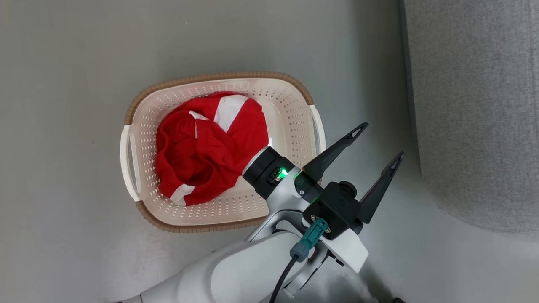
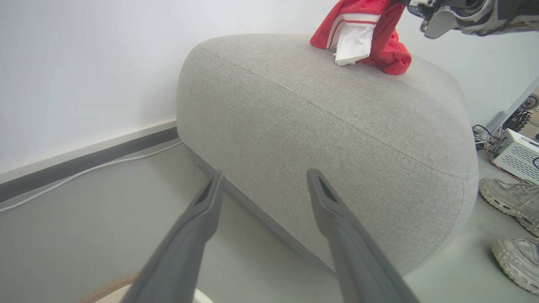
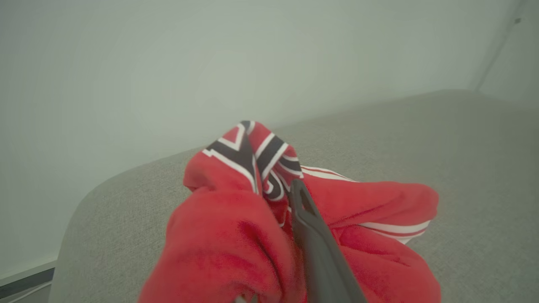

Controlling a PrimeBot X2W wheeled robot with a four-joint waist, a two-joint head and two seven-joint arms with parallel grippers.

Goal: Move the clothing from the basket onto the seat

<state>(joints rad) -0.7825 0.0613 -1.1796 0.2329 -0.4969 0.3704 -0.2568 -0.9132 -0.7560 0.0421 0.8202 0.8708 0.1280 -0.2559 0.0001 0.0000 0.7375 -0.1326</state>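
Observation:
The basket (image 1: 219, 78) stands on the floor with red and white clothing (image 1: 206, 147) bunched inside. My left gripper (image 1: 382, 140) hangs open and empty over the floor between the basket's right handle and the seat (image 1: 476, 105). In the left wrist view its fingers (image 2: 266, 174) point at the seat's rounded front (image 2: 328, 126). Another red garment (image 2: 379, 46) hangs from my right arm (image 2: 463, 12) with its lower end resting on the seat top. In the right wrist view this garment (image 3: 227, 244) wraps my right gripper (image 3: 278, 193); one dark finger (image 3: 311, 244) shows and the other is buried in cloth.
A person's two grey shoes (image 2: 509, 202) stand on the floor beside the seat's far end, by a white perforated box (image 2: 520, 153) with wires. A pale cable (image 2: 84, 172) runs along the dark skirting at the wall. The basket's brown rim (image 2: 105, 290) lies just below my left fingers.

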